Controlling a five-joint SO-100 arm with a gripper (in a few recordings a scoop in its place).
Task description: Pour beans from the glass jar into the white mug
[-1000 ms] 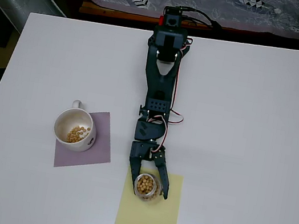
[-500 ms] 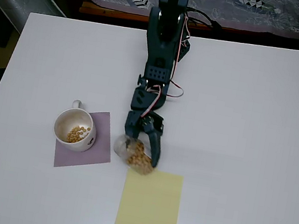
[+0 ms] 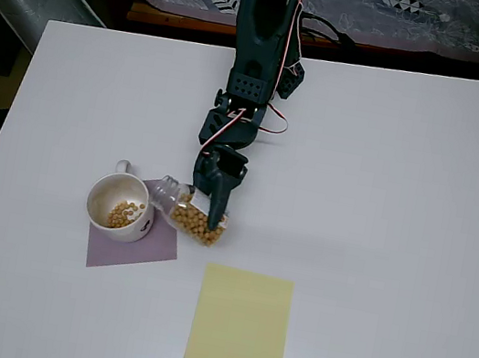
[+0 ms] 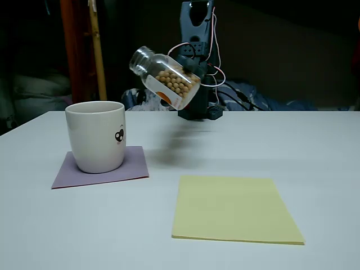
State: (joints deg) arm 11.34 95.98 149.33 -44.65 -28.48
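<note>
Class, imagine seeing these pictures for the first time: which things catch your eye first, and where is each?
The glass jar of tan beans hangs tilted in the air, clamped in the dark hand, its mouth toward the white mug. The mug stands on a purple mat at the left; a yellow sheet lies bare in front.

Dark teal-black jointed arm (image 3: 251,70), red and white cables, dark claw (image 3: 214,204)

In the overhead view your pincer (image 3: 214,204) holds the glass jar (image 3: 189,214) above the bench (image 3: 400,217), the white mug (image 3: 122,204) just left, a paper sheet (image 3: 241,320) below-right.
</note>
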